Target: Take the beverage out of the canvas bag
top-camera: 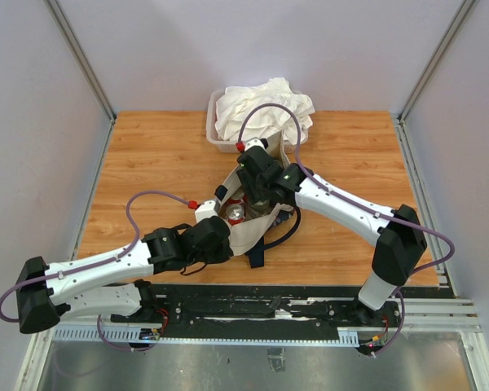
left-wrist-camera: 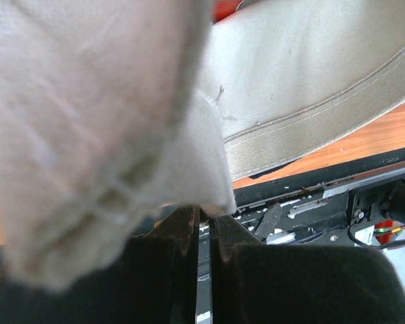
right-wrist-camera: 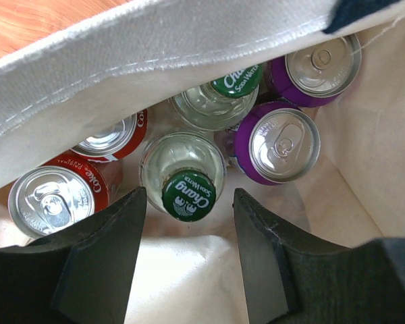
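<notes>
I'm holding the bag (top-camera: 246,236) open on the counter (top-camera: 147,163) with the left gripper (left-wrist-camera: 204,219) pinched shut on its rim. I'm hovering the right gripper (right-wrist-camera: 189,196), jaws partly open, inside the bag over the green-capped bottle (right-wrist-camera: 182,162). It's standing crowded between red cans (right-wrist-camera: 50,196) and purple cans (right-wrist-camera: 283,145), so I'm planning to descend straight, straddle the neck under the cap, squeeze firmly, and lift vertically clear of the rim.

I record, inside the matt, coarse-woven cream canvas bag (right-wrist-camera: 155,61): a glossy clear glass bottle (right-wrist-camera: 182,162), a shiny purple metal can (right-wrist-camera: 283,145).
</notes>
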Tool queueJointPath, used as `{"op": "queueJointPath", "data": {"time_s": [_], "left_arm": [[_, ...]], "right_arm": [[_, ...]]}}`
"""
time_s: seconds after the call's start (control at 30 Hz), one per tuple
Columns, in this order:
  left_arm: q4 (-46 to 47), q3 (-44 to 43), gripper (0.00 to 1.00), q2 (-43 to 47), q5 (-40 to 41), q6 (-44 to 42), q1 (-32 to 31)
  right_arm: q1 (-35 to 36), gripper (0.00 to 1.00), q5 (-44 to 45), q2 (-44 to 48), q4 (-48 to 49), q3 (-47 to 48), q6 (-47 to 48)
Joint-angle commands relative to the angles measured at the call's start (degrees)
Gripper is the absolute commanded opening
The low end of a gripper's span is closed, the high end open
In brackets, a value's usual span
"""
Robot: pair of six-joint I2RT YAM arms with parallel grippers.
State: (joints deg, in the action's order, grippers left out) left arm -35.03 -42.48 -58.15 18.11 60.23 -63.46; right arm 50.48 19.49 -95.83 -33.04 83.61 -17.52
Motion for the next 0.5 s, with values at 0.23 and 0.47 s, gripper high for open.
{"op": "queueJointPath", "data": {"time_s": [0.23,0.47], "left_arm": [[3.6,0.1,0.0,-1.5,-1.4,0.4,-0.2],[3.2,0.2,0.0,-1.6,-1.6,0.5,-0.2]], "right_arm": [[-2.3,0.54,-4.8,0.3,9.5,-6.4,2.1],[-2.6,0.51,-6.1,2.3,14.9,-9.5,2.4]]}}
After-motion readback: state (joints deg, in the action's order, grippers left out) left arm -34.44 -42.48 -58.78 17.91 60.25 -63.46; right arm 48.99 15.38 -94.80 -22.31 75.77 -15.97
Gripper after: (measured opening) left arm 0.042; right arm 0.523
